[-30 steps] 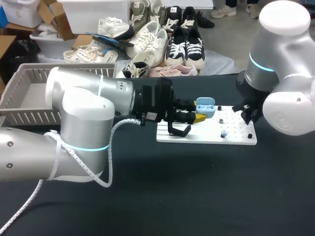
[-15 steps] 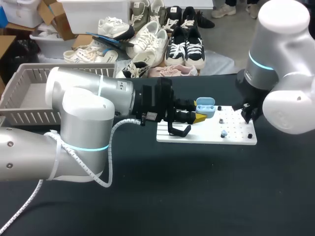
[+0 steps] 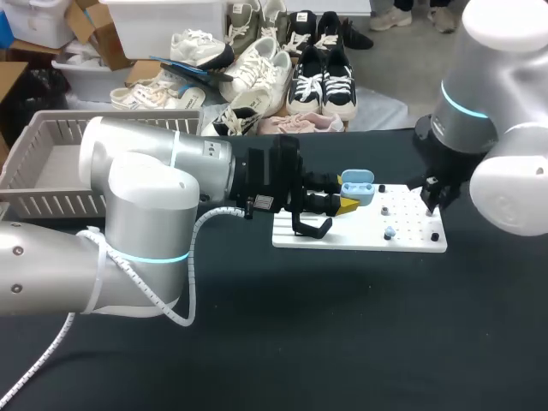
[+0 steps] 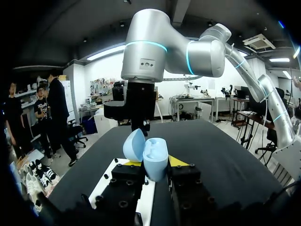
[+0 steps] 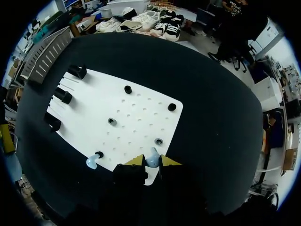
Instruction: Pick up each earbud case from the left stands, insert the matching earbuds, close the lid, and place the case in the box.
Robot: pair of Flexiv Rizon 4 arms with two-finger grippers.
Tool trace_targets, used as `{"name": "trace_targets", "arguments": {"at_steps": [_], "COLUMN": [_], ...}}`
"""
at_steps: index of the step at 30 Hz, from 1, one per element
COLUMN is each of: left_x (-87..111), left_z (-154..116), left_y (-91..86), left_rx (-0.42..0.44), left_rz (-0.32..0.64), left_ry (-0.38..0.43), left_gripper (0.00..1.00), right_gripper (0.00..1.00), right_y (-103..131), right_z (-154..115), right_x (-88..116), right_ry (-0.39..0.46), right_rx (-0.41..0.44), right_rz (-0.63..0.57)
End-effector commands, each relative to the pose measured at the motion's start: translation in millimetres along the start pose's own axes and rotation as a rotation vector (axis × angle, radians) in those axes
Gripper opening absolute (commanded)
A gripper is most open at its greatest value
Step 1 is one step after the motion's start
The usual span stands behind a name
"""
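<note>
Earbud case (image 4: 153,150), lid open, clamped in left pincer (image 4: 154,162); right pincer (image 5: 152,161) clamped on blue earbud (image 5: 151,157) over white board (image 5: 141,104).

The board (image 3: 411,240) lies on the table (image 3: 342,334), right of the basket (image 3: 51,175). Over its left end the left tool (image 3: 347,204) holds the case (image 3: 356,187). Over its right end the right tool (image 3: 429,204) grips an earbud (image 5: 152,160). A second earbud (image 3: 390,232) sits on the board between them.

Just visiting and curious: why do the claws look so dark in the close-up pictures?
Left wrist view: ceiling lights shine from above, so the left claw gripping the blue case shows its shaded black side. Right wrist view: the right claw, pinching an earbud, looks dark against the bright white board. Head view: light is even.
</note>
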State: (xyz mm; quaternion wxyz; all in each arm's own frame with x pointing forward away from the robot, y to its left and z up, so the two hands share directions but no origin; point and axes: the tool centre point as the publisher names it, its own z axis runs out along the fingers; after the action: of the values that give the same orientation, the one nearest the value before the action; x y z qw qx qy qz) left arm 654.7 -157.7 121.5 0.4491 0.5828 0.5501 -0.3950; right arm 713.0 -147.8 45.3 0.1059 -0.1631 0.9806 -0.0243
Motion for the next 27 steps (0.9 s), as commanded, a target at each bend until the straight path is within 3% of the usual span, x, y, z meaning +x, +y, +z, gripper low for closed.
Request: {"name": "trace_targets", "arguments": {"at_steps": [1,24,27], "left_x": [0.7,0.7,0.7], "left_z": [-0.4,-0.4,-0.4], "left_y": [-1.5,-1.5,-1.5], "left_rx": [-0.005,-0.005,-0.005], "left_rz": [0.001,0.001,0.001], "left_ry": [-0.003,-0.003,-0.003], "left_gripper": [0.00,0.00,0.00], "right_gripper": [0.00,0.00,0.00], "right_y": [-0.5,-0.5,-4.2], "right_z": [-4.3,-4.3,-5.9], "right_x": [9.0,9.0,9.9], "right_ry": [-0.025,-0.025,-0.009], "right_rx": [0.004,0.004,0.016], "right_rz": [0.003,0.003,0.044]}}
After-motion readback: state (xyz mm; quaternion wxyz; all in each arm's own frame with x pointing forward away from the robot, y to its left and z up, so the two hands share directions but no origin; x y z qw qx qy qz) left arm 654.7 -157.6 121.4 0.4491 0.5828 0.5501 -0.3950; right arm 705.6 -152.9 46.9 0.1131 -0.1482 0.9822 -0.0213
